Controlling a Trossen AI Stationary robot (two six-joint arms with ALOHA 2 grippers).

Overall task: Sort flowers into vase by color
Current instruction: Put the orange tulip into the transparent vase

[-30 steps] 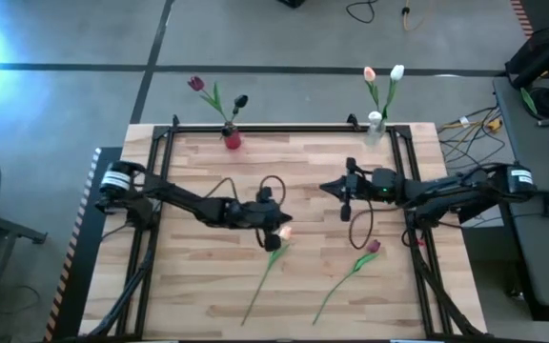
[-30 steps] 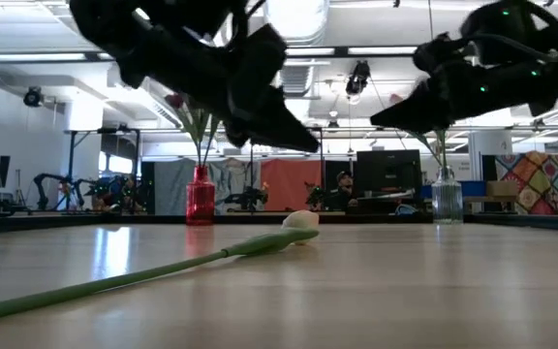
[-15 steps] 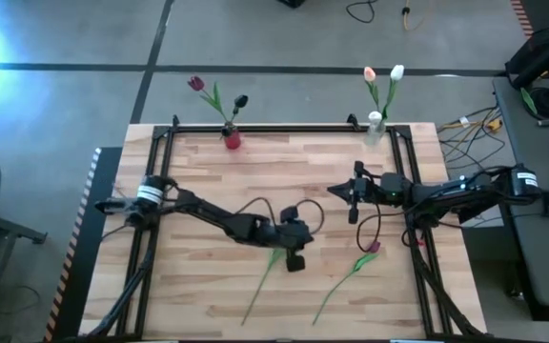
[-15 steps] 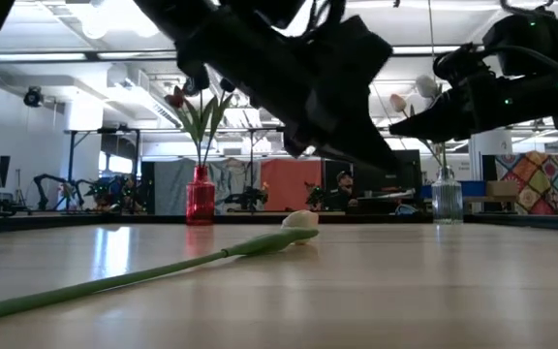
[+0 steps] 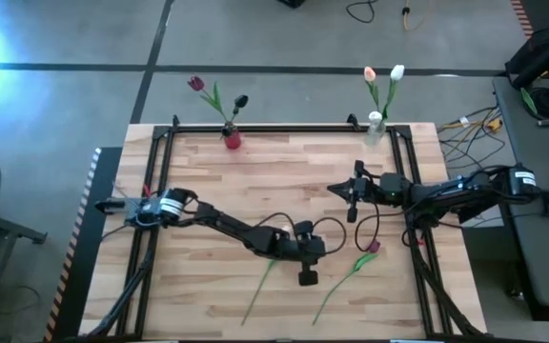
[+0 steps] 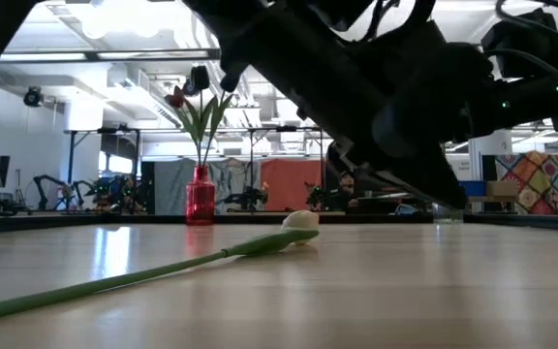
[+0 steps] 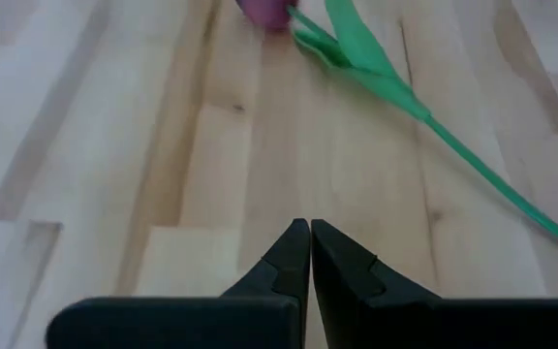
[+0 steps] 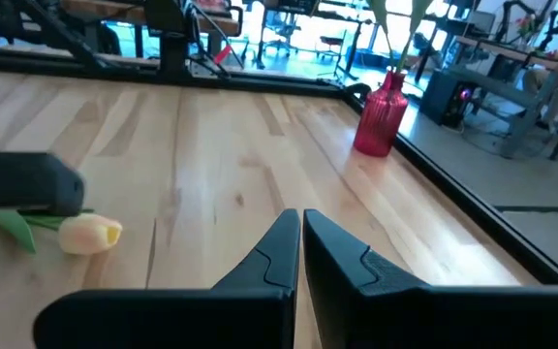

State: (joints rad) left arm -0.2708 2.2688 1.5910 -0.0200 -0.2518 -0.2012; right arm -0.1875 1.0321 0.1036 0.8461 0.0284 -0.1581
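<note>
Dark jaws of left gripper (image 7: 309,254) and right gripper (image 8: 299,242) pressed together, empty.

Looking down, you see your left gripper (image 5: 307,277) stretched out over the middle of the wooden table (image 5: 198,171), between two flowers lying flat: a green-stemmed one (image 5: 260,289) and a dark pink one (image 5: 349,272). Your right gripper (image 5: 352,211) waits over the table, right of the middle. A red vase (image 5: 232,139) stands at the far edge.
</note>
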